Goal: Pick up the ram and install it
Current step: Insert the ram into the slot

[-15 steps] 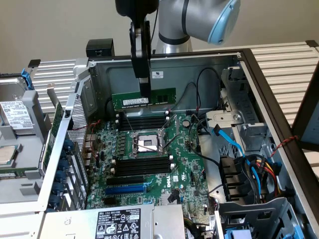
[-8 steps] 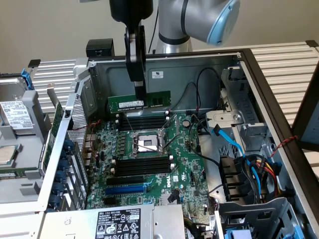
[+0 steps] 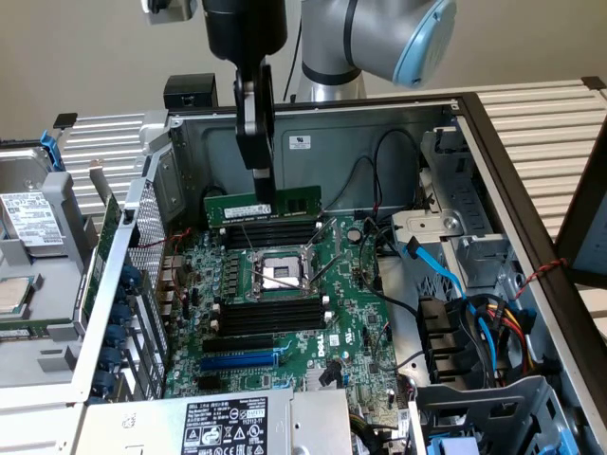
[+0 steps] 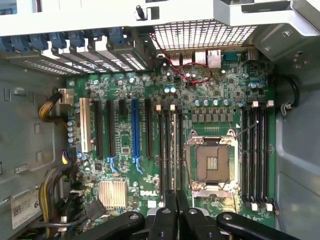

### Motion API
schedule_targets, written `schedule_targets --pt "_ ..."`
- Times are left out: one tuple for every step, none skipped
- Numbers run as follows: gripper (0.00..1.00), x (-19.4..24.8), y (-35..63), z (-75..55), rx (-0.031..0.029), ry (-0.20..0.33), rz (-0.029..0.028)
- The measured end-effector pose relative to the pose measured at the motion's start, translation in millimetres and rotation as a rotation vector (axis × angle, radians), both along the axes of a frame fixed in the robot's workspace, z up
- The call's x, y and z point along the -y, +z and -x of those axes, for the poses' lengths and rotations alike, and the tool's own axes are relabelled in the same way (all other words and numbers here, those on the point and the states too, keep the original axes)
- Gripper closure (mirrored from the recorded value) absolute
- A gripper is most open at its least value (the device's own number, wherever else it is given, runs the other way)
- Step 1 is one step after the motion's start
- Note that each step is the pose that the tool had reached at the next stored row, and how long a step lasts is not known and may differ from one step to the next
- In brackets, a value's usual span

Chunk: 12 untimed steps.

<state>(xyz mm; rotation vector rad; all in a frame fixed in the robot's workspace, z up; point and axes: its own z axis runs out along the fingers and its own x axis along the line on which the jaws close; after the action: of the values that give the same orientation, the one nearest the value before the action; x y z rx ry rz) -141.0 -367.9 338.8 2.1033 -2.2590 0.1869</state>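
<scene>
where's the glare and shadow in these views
exterior view: soft, even light, with a bright glint on the cpu socket and the ram plainly lit; wrist view: the case rim is washed out to white, the heatsink shines, and the fingers look dark.

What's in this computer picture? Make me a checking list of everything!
Surface: green motherboard lying inside an open metal case.
Job's things: the ram stands on its long edge just over the far black memory slots; whether it is seated, cannot tell.
Clutter: a hard drive and what looks like a loose cpu chip beside the case, at the exterior view's far left.
Grippers: tool shut on the ram's top edge.
Cables: blue cable and coloured wire bundle, at the exterior view's right.
Surroundings: slatted tabletop under the case.
</scene>
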Motion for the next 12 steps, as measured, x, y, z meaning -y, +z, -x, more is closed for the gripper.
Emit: schedule_targets --pt "0.88 0.1 -1.8 0.0 0.0 0.0 0.0002" --pt "0.88 0.1 -3.6 0.0 -0.0001 0.0 0.0003" --pt "0.88 0.1 -5.4 0.0 0.0 0.0 0.0003" --pt "0.88 0.1 -7.3 -0.1 0.0001 0.0 0.0002" --pt "0.88 0.1 -9.1 -0.1 0.0001 0.0 0.0003" --pt "0.88 0.1 -10.9 -0.1 0.0001 0.0 0.0004" --pt "0.88 0.3 -12.5 -0.1 0.0001 0.0 0.0005" --pt "0.88 2.1 -13.1 -0.1 -0.0002 0.0 0.0007" --pt "0.88 4.8 -13.6 0.0 0.0 0.0 0.0006" --pt "0.88 6.7 -14.3 -0.1 0.0 0.0 0.0009" --pt "0.88 8.5 -14.9 -0.1 0.0 0.0 0.0018" --pt "0.88 9.6 -15.6 -0.1 0.0002 0.0 0.0028"
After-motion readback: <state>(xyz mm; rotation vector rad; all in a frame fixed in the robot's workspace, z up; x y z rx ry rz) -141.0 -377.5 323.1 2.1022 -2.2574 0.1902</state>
